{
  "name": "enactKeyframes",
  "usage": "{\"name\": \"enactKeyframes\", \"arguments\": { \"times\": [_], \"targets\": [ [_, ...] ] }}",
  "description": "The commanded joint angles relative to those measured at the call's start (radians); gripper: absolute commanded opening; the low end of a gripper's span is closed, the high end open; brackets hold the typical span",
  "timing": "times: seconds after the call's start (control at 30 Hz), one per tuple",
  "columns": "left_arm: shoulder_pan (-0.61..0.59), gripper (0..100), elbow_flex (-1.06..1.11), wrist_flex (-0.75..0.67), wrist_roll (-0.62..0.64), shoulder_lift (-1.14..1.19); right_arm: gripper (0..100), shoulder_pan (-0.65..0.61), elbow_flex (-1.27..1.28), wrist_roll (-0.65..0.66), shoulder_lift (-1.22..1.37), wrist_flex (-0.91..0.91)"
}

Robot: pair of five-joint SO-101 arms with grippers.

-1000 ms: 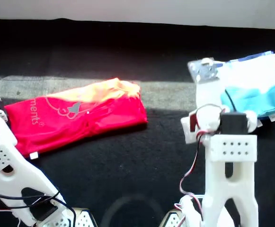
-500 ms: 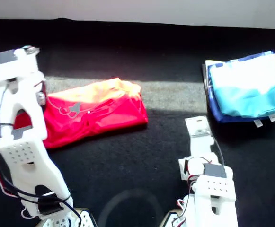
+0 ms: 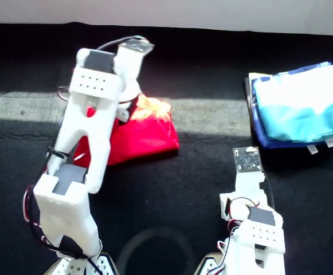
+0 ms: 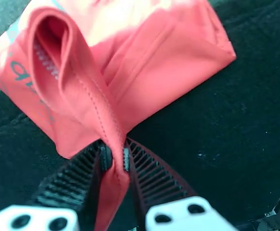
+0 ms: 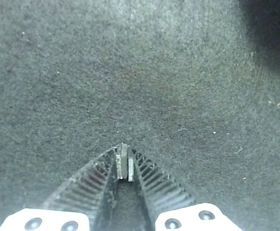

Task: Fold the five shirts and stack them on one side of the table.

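Tabletop (image 3: 203,183) runs black; red shirt (image 3: 149,134) sits left of centre, folded shirt stack (image 3: 301,109) far right. Left gripper (image 4: 113,159) pinches a raised fold of that shirt; right gripper (image 5: 124,168) rests clenched, fingertips together, on the tabletop.

We can read nothing whole here: the red shirt (image 4: 168,62) carries a few teal letters (image 4: 18,72) near one folded edge, but the cloth bends over them and we cannot make out a word. On the stack of folded shirts (image 3: 301,109) at the right side of the surface (image 3: 200,172) we see two small white tags (image 3: 312,149) at its near edge, too small for us to tell any print.
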Motion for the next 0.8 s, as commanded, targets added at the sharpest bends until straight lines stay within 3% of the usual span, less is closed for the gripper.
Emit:
{"name": "enactKeyframes", "arguments": {
  "times": [0.0, 0.37, 0.77],
  "targets": [
    [0.064, 1, -0.002, -0.104, 0.008, -0.056, 0.6, 0.025, 0.025, 0.003, -0.004, -0.019],
    [0.147, 1, -0.058, -0.276, 0.009, 0.202, 0.6, 0.025, 0.025, 0.003, -0.004, -0.021],
    [0.177, 2, -0.357, -0.221, 0.011, 0.380, 0.6, 0.024, 0.025, 0.003, -0.004, -0.021]
  ]
}}
